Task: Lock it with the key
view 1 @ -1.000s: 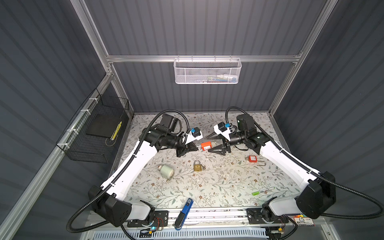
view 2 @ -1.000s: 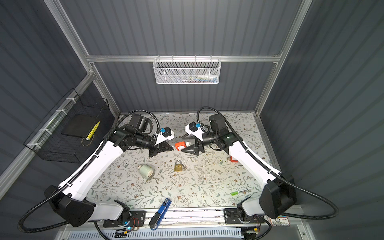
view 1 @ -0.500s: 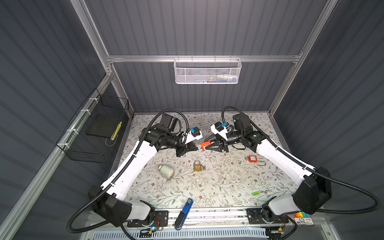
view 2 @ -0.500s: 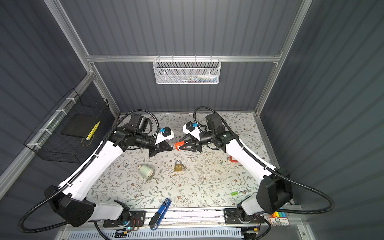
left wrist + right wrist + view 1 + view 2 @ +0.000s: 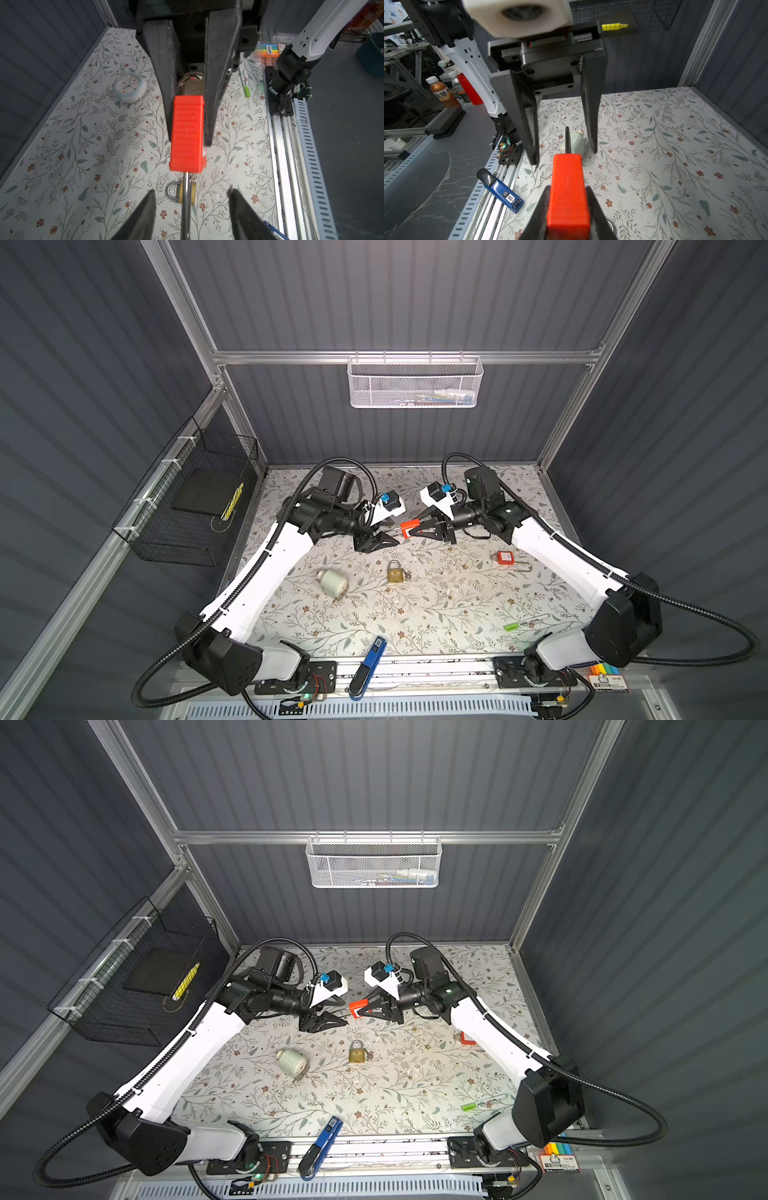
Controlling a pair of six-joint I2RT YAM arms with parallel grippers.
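Behind the brass padlock [image 5: 395, 572] and a little to its left, raised in the air, your left gripper [image 5: 395, 533] stands with its jaws spread, one on each side of the red padlock's long shackle and touching neither side. That shackle shows edge-on as a thin steel strip, its far end buried in the top of the red padlock [image 5: 188, 135]. I judge it stiff, light and slick, so pinch its sides squarely and gently, or it may skate out.

Behind the brass padlock and slightly to its right, the red one hangs clear of the surface. It is a boxy, ribbed, plastic-looking case, probably rigid and light, and the ribbing should help your grip. Take it by the broad sides, as your right gripper [image 5: 189, 143] does now, clamped firmly on the body. The key [image 5: 187, 74] sits deep between those fingers, and you cannot tell whether it is seated.
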